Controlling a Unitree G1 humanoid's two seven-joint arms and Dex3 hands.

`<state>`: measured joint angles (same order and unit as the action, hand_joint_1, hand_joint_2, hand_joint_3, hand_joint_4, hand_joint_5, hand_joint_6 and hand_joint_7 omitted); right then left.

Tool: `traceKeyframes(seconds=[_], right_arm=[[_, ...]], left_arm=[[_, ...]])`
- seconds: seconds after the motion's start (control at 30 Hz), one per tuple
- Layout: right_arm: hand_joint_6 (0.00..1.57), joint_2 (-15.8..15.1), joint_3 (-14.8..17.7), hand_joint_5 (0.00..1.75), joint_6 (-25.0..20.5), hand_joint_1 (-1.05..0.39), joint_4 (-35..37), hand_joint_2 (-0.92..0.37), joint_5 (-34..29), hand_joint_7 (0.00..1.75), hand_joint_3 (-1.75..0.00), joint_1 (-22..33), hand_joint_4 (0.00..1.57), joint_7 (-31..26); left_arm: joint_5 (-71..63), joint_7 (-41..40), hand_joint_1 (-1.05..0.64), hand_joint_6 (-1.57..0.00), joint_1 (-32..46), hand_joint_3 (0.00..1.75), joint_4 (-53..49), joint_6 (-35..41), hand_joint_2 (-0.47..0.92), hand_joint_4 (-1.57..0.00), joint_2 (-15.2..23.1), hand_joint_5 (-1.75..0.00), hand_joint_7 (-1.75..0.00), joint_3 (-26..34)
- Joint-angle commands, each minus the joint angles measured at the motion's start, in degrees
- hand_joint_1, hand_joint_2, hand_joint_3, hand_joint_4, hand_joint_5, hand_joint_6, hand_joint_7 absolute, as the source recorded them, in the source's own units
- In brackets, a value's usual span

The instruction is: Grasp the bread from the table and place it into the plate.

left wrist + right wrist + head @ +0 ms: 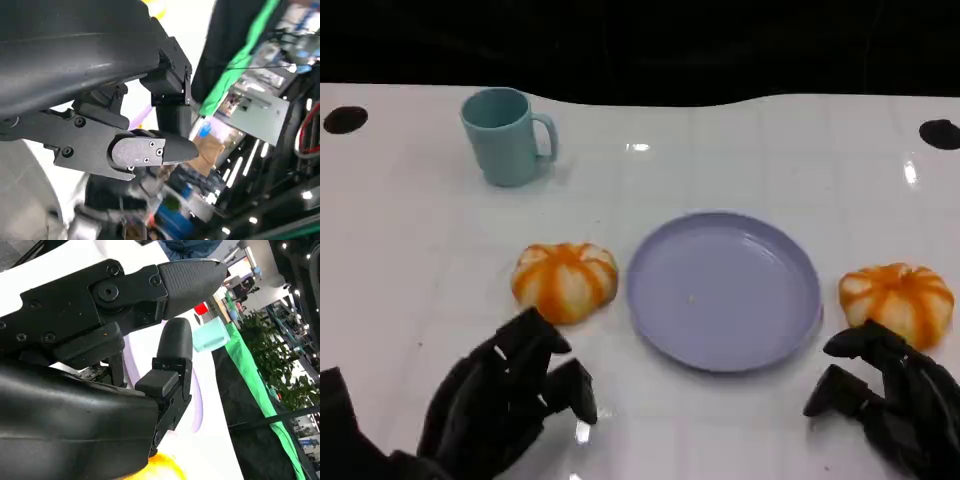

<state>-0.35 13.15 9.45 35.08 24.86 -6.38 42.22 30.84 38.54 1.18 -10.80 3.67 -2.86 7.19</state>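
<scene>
Two round orange-and-white breads lie on the white table: one (565,280) just left of the lavender plate (725,290), the other (897,300) just right of it. The plate holds nothing. My left hand (510,395) hovers near the front edge, a little in front of the left bread, fingers apart and holding nothing. My right hand (890,395) sits directly in front of the right bread, its fingertips close to the bread, holding nothing. In the right wrist view the fingers (172,355) spread over the plate (197,405), with a bit of the bread (160,467) beside the hand.
A teal mug (508,135) stands at the back left, well away from the plate; the right wrist view shows the mug (210,335) too. Black round marks (345,119) sit near the table's far corners. Beyond the far edge is dark.
</scene>
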Motion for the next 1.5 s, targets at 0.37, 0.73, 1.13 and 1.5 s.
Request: traceKeyframes(seconds=[0.37,0.73,1.13,1.5], right_arm=[[0.59,-0.03,0.06,1.52,1.80,-0.54,0.64,-0.92,-1.06,1.23,-0.23,-0.16,0.66,-1.87],[0.62,-0.08,-0.58,1.48,2.21,-0.56,0.49,-0.92,-1.48,1.21,-0.23,-0.08,0.70,-3.08],[0.61,-0.14,-0.60,1.50,2.47,-0.54,0.36,-0.92,-1.44,1.19,-0.26,-0.04,0.68,-2.74],[0.62,-0.45,-0.32,1.51,1.31,-0.56,0.08,-0.92,-0.77,1.20,-0.23,0.12,0.68,-2.26]], left_arm=[[-34.63,-13.41,-0.46,-0.29,-1.97,0.03,8.47,-24.17,0.89,-0.17,10.57,-0.66,-0.05,-5.91],[-52.45,-23.39,-0.47,-0.29,-2.63,0.00,13.38,-28.25,0.83,-0.01,17.80,-0.38,-0.01,-9.69],[-78.67,-25.83,-0.40,-0.11,-8.54,0.00,19.15,-18.38,0.75,0.00,25.26,0.00,0.00,-16.78],[-84.59,-24.92,-0.16,-0.09,-15.56,0.01,12.30,-7.97,0.75,0.00,23.46,0.00,0.00,-24.60]])
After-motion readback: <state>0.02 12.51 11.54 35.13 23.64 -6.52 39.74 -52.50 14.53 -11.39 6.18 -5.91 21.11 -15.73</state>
